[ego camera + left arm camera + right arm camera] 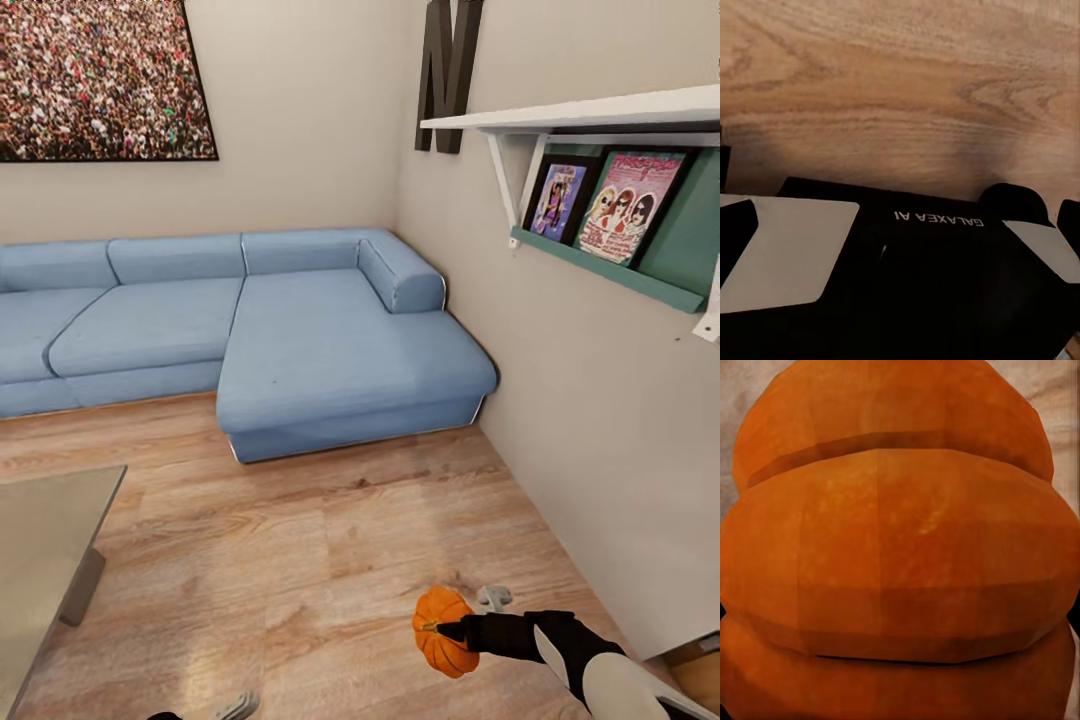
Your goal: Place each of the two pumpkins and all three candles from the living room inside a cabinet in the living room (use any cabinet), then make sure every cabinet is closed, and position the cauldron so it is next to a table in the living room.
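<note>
I am carrying one pumpkin point(444, 632) in my right hand point(462, 632), clamped on it and held out low over the wooden floor point(300, 560) — lifted clear so it travels with me. In the right wrist view its orange ribs point(900, 555) sit right against the camera. Ahead stands a blue corner sofa point(250, 330); a grey table point(45, 530) edges in on my left. My left hand point(236, 706) barely peeks in low down, and I cannot tell its state.
</note>
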